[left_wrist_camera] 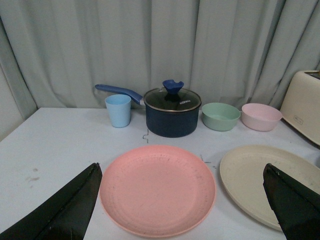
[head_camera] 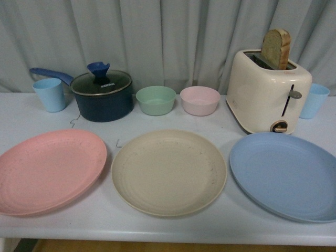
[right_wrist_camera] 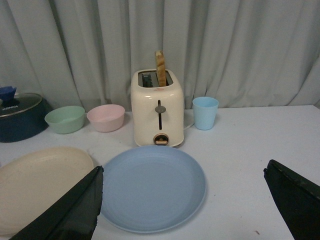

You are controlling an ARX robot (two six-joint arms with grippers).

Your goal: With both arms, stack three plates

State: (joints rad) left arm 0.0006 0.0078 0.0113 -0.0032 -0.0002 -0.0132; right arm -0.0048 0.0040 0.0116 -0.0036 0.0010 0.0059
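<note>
left hand (left_wrist_camera: 180,200) hanging wide apart over pink plate (left_wrist_camera: 158,189) | right hand (right_wrist_camera: 182,200) gaping, empty, over blue plate (right_wrist_camera: 152,186) | risk: shallow rims lying flat on table (head_camera: 173,228), fingers slipping, nudging beige plate (head_camera: 168,171)

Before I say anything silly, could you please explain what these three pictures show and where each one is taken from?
This is a robot with two arms at a white table. The front view comes from a camera on its body; neither arm shows there. The other two come from cameras on its wrists, and the black wedges at their lower corners are the fingers of each hand: the left hand above the pink plate, the right hand above the blue plate. Both hands are open and hold nothing.

In the front view, a beige plate lies between those two; none are stacked yet. Behind stand a blue cup, a dark lidded pot, a green bowl, a pink bowl, a cream toaster holding bread, and another blue cup.
</note>
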